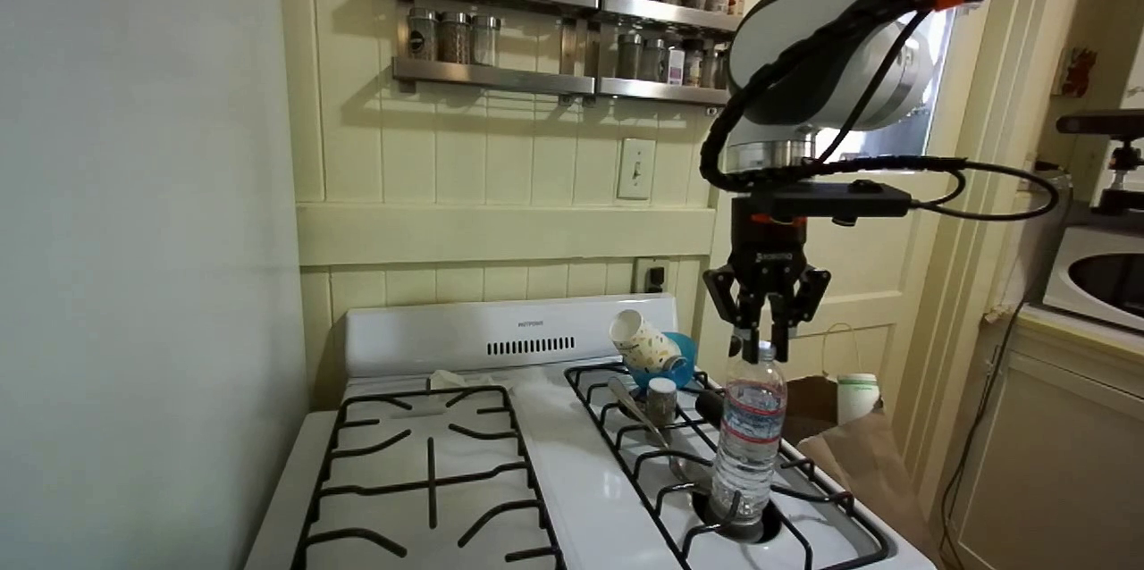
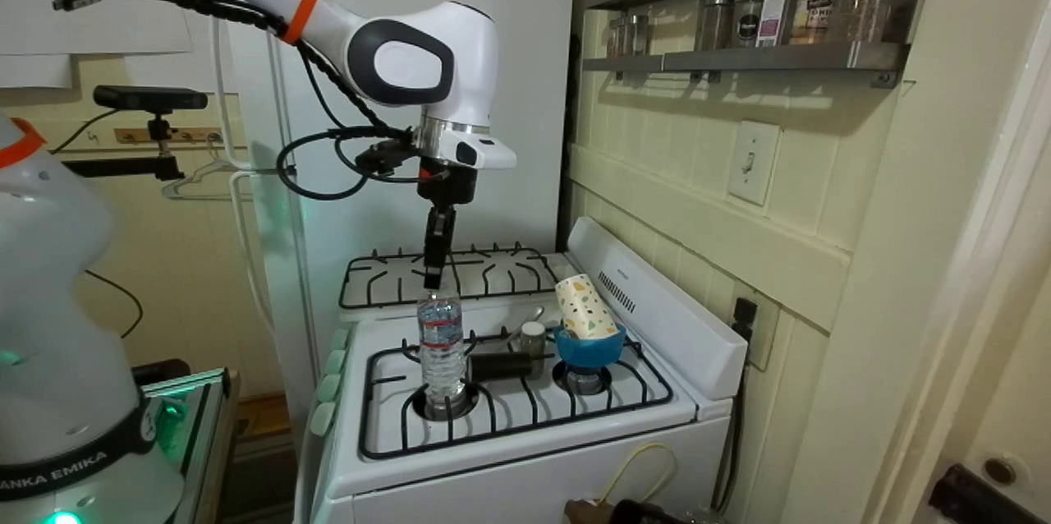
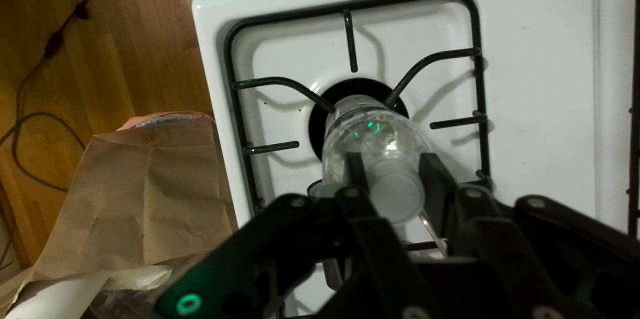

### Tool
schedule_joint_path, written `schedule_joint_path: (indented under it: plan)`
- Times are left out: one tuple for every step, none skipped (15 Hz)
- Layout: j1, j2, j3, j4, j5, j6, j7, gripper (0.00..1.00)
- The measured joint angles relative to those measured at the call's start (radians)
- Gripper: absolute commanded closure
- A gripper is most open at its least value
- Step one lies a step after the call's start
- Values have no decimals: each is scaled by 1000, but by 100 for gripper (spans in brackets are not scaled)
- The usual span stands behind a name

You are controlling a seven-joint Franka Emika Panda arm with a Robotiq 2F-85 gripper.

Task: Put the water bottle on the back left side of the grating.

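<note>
Because the black gripper [image 1: 766, 354] points straight down, its fingers [image 3: 436, 179] straddle the white cap [image 3: 396, 193] and squeeze it. That angle should probably keep the water bottle [image 1: 749, 445] upright. It stands over a front burner [image 3: 356, 86], framed by the grating [image 3: 480, 84]. From there in an exterior view, between ten and eleven o'clock, a cup [image 1: 645, 345] tilts, propped in a blue bowl [image 1: 663, 380]; toward nine lies the left grate [image 1: 432, 467], likely the goal.

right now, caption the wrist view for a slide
The claw straddles the cap of the water bottle standing within the black grating.
</note>
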Motion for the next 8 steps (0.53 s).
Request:
schedule_joint_path:
  plan:
    - [0,0,3,0,-3,0,1,92]
    - [1,-1,6,0,-4,0,1,92]
    - [2,-2,8,1,-4,0,1,92]
    - [6,-7,10,2,-4,-2,-1,92]
    - [11,-16,12,6,-2,-10,-5,92]
    - [19,-29,12,14,-1,-24,-11,92]
    - [29,-44,13,24,1,-43,-22,92]
    - [40,-65,14,39,4,-70,-38,92]
